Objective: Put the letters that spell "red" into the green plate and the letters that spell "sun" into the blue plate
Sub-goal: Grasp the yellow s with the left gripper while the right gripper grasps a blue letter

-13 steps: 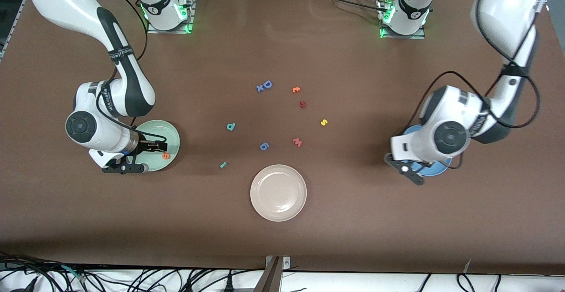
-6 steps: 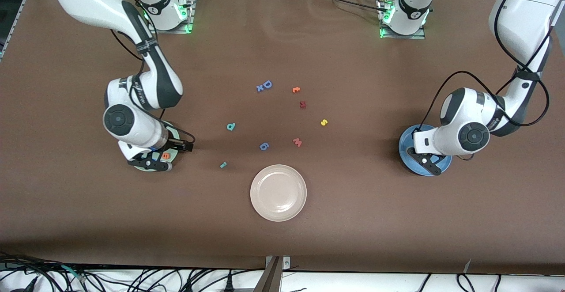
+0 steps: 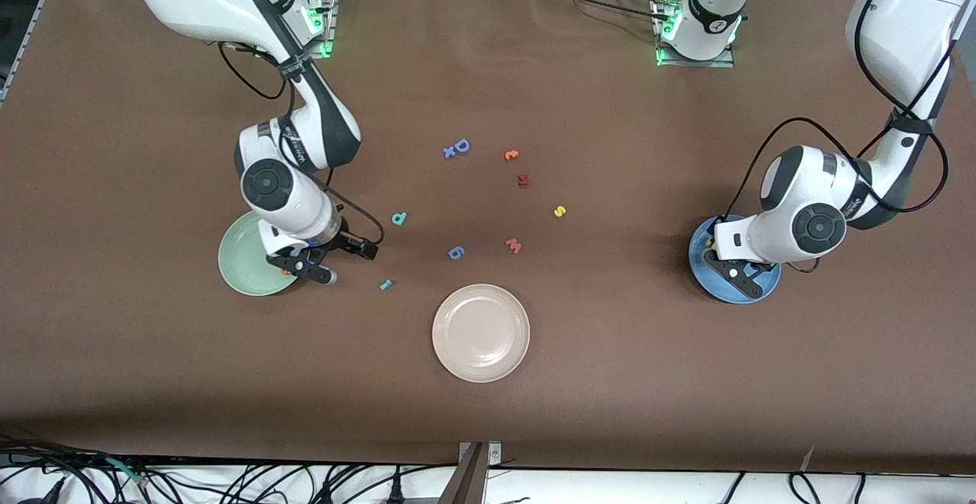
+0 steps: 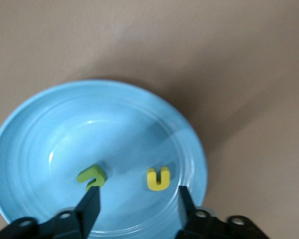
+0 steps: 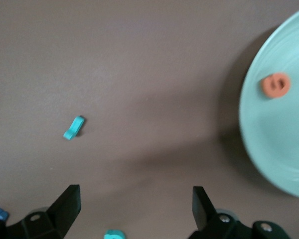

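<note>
Hovering over blue plate (image 4: 189, 144), left gripper (image 4: 134, 206) fingers spread wide, empty; olive letter (image 4: 92, 176) at nine o'clock of yellow letter (image 4: 158, 179). Hanging beside green plate (image 3: 240, 264), right gripper (image 5: 134, 209) fingers wide.

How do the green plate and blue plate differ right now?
The green plate holds one orange letter; the blue plate holds two, olive and yellow. The left gripper hangs open over the blue plate; the right gripper, open, is off the green plate, over bare table. Both are round, shallow-rimmed.
</note>
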